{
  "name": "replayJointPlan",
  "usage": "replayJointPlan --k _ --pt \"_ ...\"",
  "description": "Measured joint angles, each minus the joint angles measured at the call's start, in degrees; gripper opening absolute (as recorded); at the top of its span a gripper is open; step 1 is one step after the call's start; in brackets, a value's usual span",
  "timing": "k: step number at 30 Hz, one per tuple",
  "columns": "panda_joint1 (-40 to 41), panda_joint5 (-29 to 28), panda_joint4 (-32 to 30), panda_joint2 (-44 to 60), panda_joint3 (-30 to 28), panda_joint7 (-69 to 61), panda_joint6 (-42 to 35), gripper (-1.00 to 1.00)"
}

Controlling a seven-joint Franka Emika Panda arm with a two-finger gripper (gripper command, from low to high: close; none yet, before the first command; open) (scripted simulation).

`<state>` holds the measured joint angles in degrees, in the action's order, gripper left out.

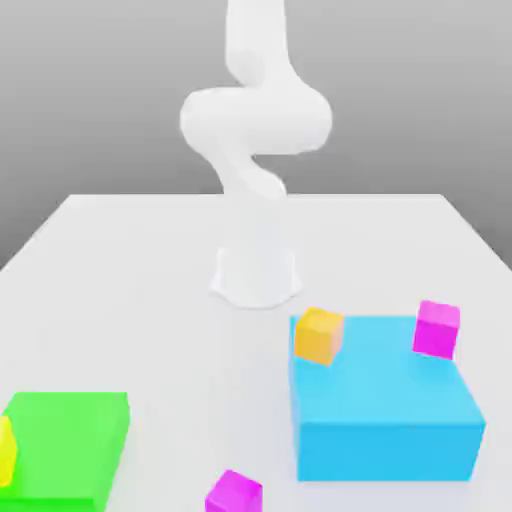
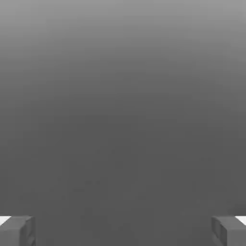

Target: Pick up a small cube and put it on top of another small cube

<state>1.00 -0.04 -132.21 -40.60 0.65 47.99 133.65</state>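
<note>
White table (image 1: 120, 290), grey backdrop (image 1: 100, 90)

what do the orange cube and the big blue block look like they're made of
Orange cube: flat, even colour with soft shading and no grain or glint, so it reads as matte plastic, though a render leaves it open. Big blue block: same uniform matte look, plain faces, crisp edges; likely matte plastic or painted foam.

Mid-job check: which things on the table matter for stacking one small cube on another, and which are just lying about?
For the job:
orange small cube
magenta small cube on the blue block
magenta small cube at the front edge
yellow small cube
gripper, open, nothing held

Lying about:
big blue block
big green block
</note>
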Motion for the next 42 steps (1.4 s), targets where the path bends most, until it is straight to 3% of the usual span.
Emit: replayJointPlan --k 15,27,32,33,42 --pt "4.7 -1.8 -2.6 31.5 3.1 14.1 11.3 0.00" --pt "4.8 -2.1 -4.6 56.4 2.2 24.4 20.3 0.00" --pt "4.2 -2.6 -2.9 66.8 1.3 25.5 27.6 0.00" --pt "4.1 -2.7 -2.7 67.9 1.2 25.6 28.5 -1.00" --pt "4.3 -2.4 -3.4 64.5 1.5 25.4 25.9 -1.00"
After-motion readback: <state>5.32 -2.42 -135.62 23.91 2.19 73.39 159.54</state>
